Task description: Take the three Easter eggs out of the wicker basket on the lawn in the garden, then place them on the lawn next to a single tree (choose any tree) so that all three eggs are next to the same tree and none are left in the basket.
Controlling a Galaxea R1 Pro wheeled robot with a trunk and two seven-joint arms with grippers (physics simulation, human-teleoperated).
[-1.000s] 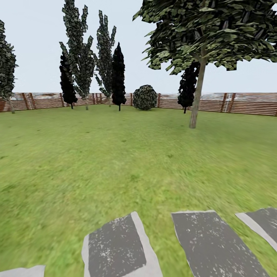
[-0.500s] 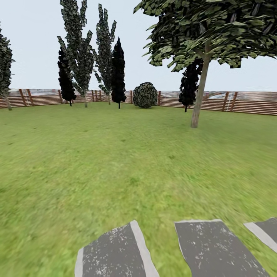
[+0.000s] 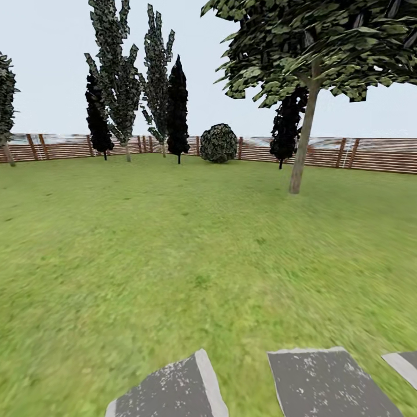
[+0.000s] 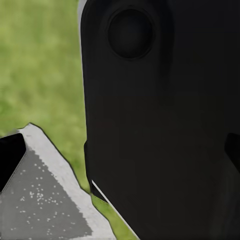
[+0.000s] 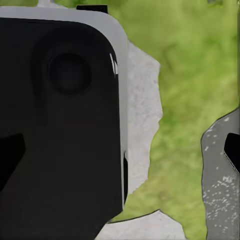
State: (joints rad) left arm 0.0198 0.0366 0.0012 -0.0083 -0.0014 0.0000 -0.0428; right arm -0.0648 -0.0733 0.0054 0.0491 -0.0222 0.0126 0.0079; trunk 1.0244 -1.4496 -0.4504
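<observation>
right now the robot is looking out over the lawn (image 3: 174, 243) in the garden (image 3: 75, 148), and the wicker basket and the easter eggs are somewhere else, away from what the pictures are showing. the big tree (image 3: 303, 145) with the pale bare trunk is standing toward the far right side of the lawn, a little in front of the wooden fence (image 3: 370, 154). a round bush (image 3: 218, 143) is sitting by the fence at the far edge, with dark thin cypresses (image 3: 178, 110) beside it. grey stepping stones (image 3: 315, 382) are lying at the near edge of the lawn.

going by the task, the eggs are probably going to be small, light, hard and smooth, so they could be slipping or rolling away on the grass. it is likely best to be pinching each one gently around its fat middle, one at a time, with the fingers opening only a little wider than the egg.

in the wrist views a big black part of the robot (image 4: 160, 115) is blocking most of the picture, with grass and grey slabs (image 5: 142, 105) beside it. i cannot tell if either hand is opening, closing or carrying anything.
</observation>
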